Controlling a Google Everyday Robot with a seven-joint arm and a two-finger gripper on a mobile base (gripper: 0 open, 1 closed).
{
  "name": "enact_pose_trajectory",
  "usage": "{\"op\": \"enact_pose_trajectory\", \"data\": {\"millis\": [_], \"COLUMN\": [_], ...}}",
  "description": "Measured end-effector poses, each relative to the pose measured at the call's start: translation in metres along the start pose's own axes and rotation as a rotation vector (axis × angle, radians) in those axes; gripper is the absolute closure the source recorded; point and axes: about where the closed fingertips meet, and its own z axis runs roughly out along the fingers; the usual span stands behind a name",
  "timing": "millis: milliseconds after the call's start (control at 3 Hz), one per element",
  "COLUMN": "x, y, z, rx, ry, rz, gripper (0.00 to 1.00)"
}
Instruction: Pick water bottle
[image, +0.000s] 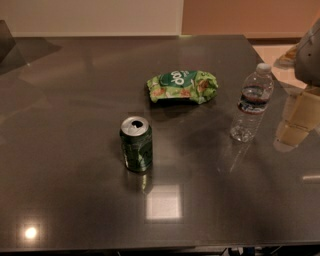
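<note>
The water bottle (252, 102) stands upright on the dark table, right of centre. It is clear ribbed plastic with a white cap and a dark red-blue label band. My gripper (294, 124) is at the right edge of the view, just right of the bottle and apart from it. It hangs well above the table with its pale beige fingers pointing down and to the left. The grey arm rises above it at the top right corner.
A green soda can (136, 144) stands upright near the table's middle, left of the bottle. A green chip bag (183, 86) lies behind the can and left of the bottle. The glossy table (65, 125) ends at its right edge close behind the gripper.
</note>
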Motion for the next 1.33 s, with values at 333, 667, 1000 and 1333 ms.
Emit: {"op": "enact_pose_trajectory", "data": {"millis": [333,667,1000,1333], "x": [0.000,-0.002,-0.004,-0.009], "y": [0.000,-0.006,-0.026,-0.050], "z": [0.000,0.000,0.001,0.001], "rx": [0.000,-0.005,0.022,0.069], "ry": [0.000,-0.012,-0.033,-0.060], "rz": [0.000,0.008,0.040,0.074], "gripper": [0.00,0.00,0.00,0.00]}}
